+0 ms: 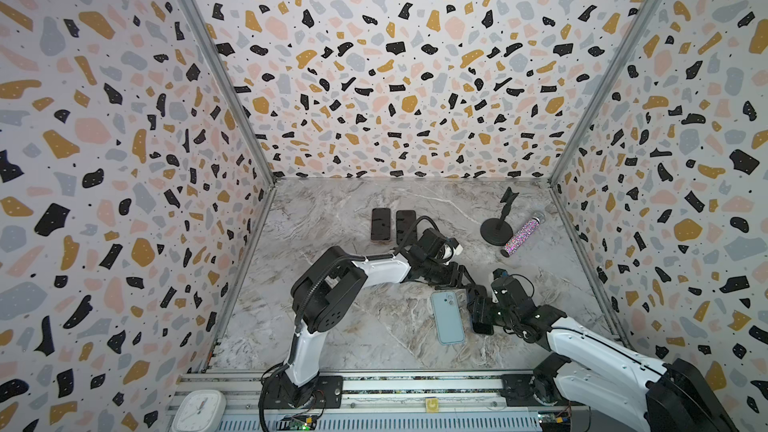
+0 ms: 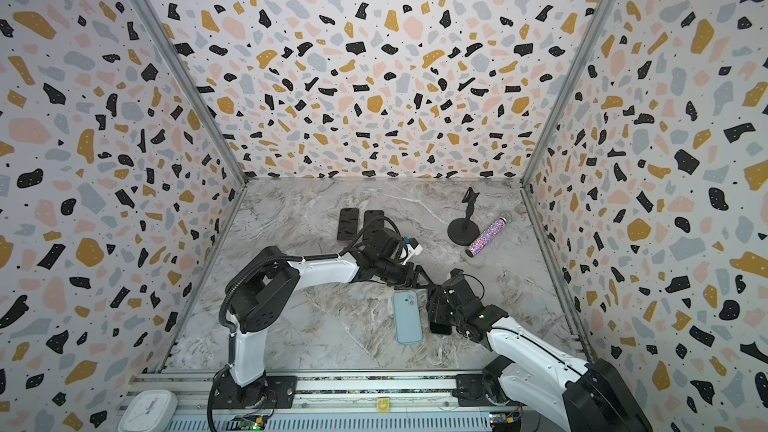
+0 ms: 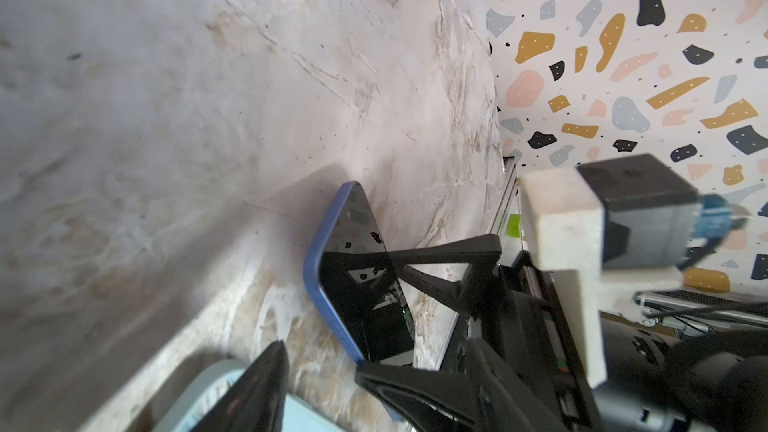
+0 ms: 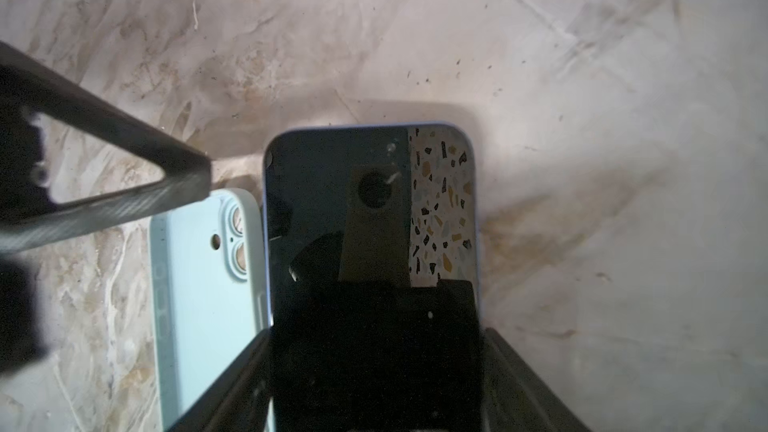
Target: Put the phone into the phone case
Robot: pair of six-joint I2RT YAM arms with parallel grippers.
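The light blue phone case (image 1: pixel 447 317) lies flat on the marble table, its camera cutouts toward the back. The phone (image 4: pixel 374 209), black screen with a blue rim, is just to the right of the case and beside it, not in it. My right gripper (image 4: pixel 376 384) is shut on the phone across its width, one finger on each long edge. In the left wrist view the phone (image 3: pixel 361 297) stands tilted, blue edge low near the table. My left gripper (image 3: pixel 328 392) hovers at the phone's far end, jaws apart with nothing between them; one finger overlaps the light blue case.
Two dark phones (image 1: pixel 381 224) (image 1: pixel 406 226) lie side by side at the back. A black stand (image 1: pixel 498 226) and a glittery tube (image 1: pixel 521 234) are at the back right. A white clock (image 1: pixel 199 409) sits by the front rail. Patterned walls close in three sides.
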